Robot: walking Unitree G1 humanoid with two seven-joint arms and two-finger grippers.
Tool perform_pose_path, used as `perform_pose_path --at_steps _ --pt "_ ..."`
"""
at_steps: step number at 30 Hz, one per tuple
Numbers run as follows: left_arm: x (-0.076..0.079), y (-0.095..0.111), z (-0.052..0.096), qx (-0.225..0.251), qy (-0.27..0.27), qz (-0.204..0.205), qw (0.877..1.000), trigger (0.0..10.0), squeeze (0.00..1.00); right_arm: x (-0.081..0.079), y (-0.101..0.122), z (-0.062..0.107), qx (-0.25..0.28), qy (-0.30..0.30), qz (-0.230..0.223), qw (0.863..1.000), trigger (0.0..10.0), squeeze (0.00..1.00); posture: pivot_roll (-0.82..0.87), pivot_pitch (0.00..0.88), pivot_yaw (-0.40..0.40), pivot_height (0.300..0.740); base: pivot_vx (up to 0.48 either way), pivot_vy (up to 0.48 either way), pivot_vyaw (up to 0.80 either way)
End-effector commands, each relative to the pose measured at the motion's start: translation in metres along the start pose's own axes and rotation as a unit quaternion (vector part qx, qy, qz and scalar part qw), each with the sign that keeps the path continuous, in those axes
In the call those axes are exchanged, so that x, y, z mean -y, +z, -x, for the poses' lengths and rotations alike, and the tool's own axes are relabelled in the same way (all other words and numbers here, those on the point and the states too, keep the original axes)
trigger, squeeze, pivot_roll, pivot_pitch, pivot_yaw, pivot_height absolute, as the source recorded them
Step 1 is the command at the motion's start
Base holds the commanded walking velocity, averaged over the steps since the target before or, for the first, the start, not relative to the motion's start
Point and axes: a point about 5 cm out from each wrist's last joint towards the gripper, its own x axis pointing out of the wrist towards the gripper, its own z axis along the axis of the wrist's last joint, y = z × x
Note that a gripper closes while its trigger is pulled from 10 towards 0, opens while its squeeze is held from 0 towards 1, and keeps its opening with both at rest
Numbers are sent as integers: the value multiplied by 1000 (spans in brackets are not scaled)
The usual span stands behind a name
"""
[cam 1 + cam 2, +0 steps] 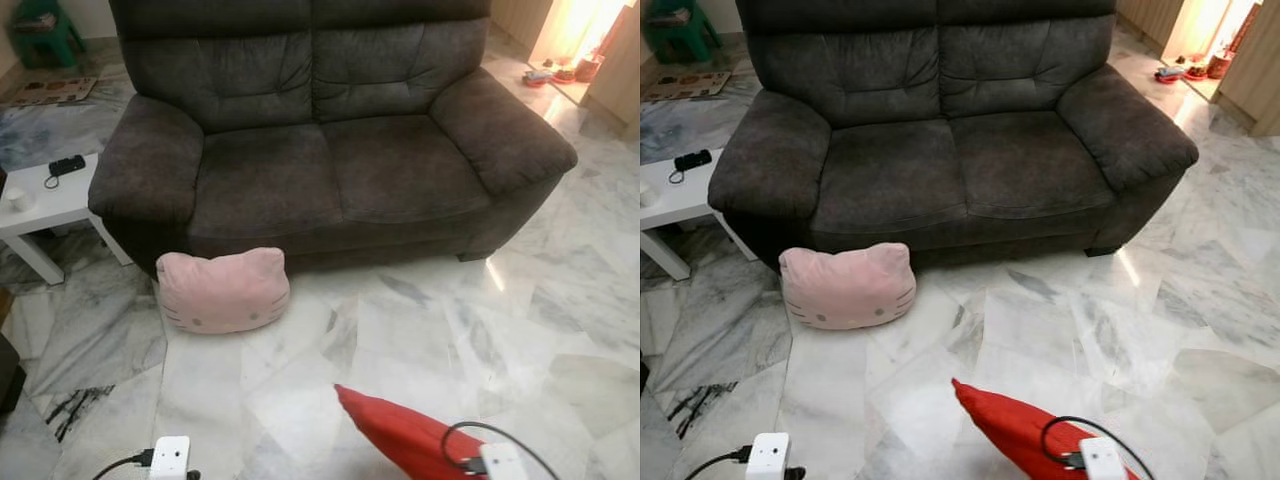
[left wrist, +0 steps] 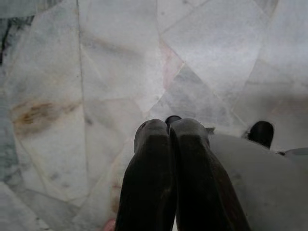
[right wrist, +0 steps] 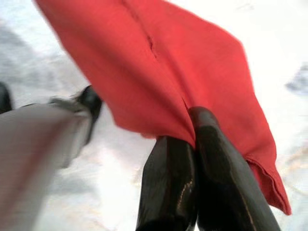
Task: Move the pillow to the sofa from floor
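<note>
A dark grey two-seat sofa (image 1: 330, 170) stands ahead with bare seat cushions. On the marble floor at its left front corner lies a pink cat-face pillow (image 1: 222, 291). A red pillow (image 1: 395, 430) hangs low at the bottom right, over the floor. In the right wrist view my right gripper (image 3: 192, 132) is shut on an edge of the red pillow (image 3: 183, 62). The left wrist view has my left gripper (image 2: 168, 130) shut on nothing, pointing down at the floor. My two wrists show at the bottom edge of the eye views.
A low white table (image 1: 60, 195) with a black device (image 1: 66, 165) stands left of the sofa. A green stool (image 1: 40, 30) is at the far left back. A bright doorway with shoes (image 1: 545, 75) lies at the back right. Marble floor (image 1: 450, 330) stretches before the sofa.
</note>
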Motion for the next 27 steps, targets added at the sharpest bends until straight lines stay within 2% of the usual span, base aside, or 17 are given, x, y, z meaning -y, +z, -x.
perform_pose_path --at_steps 1,4,11,27 --pt "-3 -11 3 -22 3 -10 1000 10000 0 -3 -6 1 -1 -6 -21 1000 10000 0 5 94 -22 740 0 0 0" --pt "-2 -11 3 -23 1 -15 1000 10000 0 -5 -10 1 -8 -9 -40 999 10000 0 6 93 -22 740 0 0 0" --pt "0 -9 2 -21 -2 -21 1000 10000 0 -14 -15 1 -17 0 -40 999 10000 0 7 88 -20 740 0 0 0" --pt "2 -11 2 -26 -6 -23 999 10000 0 -15 -13 1 -6 5 -59 998 10000 0 -2 58 -8 740 0 0 0"
